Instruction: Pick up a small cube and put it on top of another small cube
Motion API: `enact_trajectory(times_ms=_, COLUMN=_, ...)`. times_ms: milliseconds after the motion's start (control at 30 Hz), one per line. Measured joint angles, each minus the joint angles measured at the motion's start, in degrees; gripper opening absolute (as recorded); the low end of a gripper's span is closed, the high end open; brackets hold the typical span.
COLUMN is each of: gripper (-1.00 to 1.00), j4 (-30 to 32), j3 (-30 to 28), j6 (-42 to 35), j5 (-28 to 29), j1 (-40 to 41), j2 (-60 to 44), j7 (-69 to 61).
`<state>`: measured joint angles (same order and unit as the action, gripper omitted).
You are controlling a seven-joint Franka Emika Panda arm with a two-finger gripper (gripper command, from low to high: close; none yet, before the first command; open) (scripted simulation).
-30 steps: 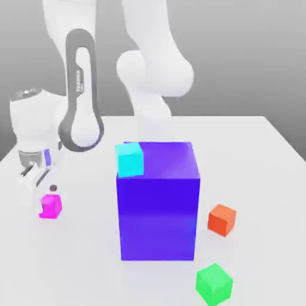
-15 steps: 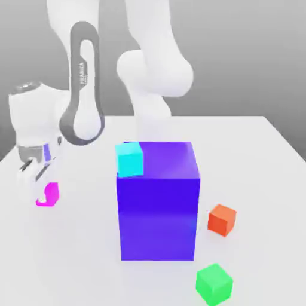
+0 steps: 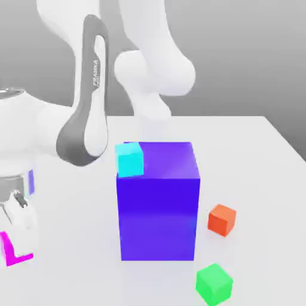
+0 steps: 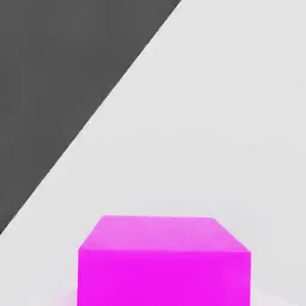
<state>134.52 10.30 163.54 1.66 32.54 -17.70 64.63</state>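
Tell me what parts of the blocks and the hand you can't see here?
- Pink cube: exterior view, mostly hidden behind the gripper's fingers; hand view, its lower part cut off by the picture's edge.
- Hand: exterior view, partly cut off by the picture's left edge.
- Cyan cube: exterior view, in plain view on the blue block.

Ext cam faces table [image 3: 251,149] from front; hand cam close on magenta cube [image 4: 164,263].

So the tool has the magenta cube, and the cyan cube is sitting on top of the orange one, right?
Not quite. In the exterior view the cyan cube sits on the big blue block; the orange cube rests alone on the table. The tool does have the magenta cube.
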Motion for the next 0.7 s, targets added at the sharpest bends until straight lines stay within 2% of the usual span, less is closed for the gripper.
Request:
enact_trajectory(times_ms=100, gripper=-1.00, j4=-2.73, j3=3.03, j6=-2.05, j5=2.00, j1=-5.10, j2=-0.63, j7=0.99)
enact_trajectory(times_ms=333, gripper=-1.00, j4=-1.79, j3=8.75, j6=-8.42, j5=5.26, j1=-16.35, j2=2.44, j7=9.15)
enact_trajectory(times_ms=500, gripper=-1.00, j4=4.31, j3=12.89, j6=-13.75, j5=4.97, j1=-22.23, j2=7.90, j7=17.85)
enact_trajectory(times_ms=567, gripper=-1.00, j4=6.25, j3=12.63, j6=-13.23, j5=5.78, j1=-23.05, j2=7.82, j7=20.76)
enact_trajectory(times_ms=667, gripper=-1.00, j4=6.42, j3=10.00, j6=-8.85, j5=10.28, j1=-25.08, j2=2.83, j7=24.70)
enact_trajectory(times_ms=700, gripper=1.00, j4=6.31, j3=8.83, j6=-7.21, j5=11.91, j1=-25.98, j2=0.91, j7=25.92)
